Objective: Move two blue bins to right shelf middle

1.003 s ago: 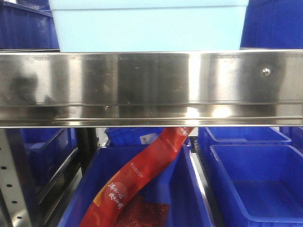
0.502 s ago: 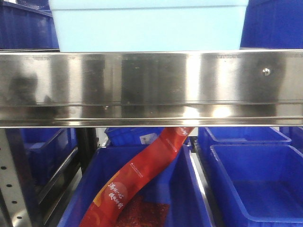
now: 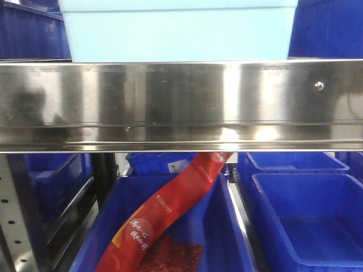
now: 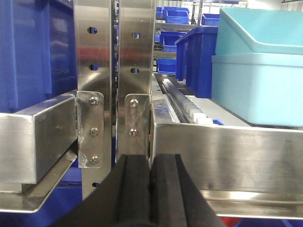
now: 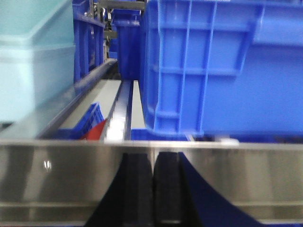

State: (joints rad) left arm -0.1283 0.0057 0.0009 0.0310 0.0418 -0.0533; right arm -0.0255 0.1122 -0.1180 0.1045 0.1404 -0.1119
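Note:
A pale blue bin [image 3: 176, 34] stands on the right shelf middle, just behind its shiny steel front rail [image 3: 181, 102]. The left wrist view shows it as two pale blue bins nested, the lower [image 4: 258, 90] holding the upper [image 4: 265, 33]. My left gripper [image 4: 150, 163] is shut and empty, low before the rail's left end [image 4: 227, 156]. In the right wrist view the pale bin [image 5: 28, 80] is at the left. My right gripper [image 5: 153, 161] is shut and empty, close to the rail [image 5: 61, 175]. Neither gripper shows in the front view.
A dark blue bin [image 5: 222, 71] stands on the same level right of the pale bins. Steel uprights [image 4: 92, 71] rise left of the shelf. Below, dark blue bins [image 3: 309, 221] hold a red packet [image 3: 170, 209].

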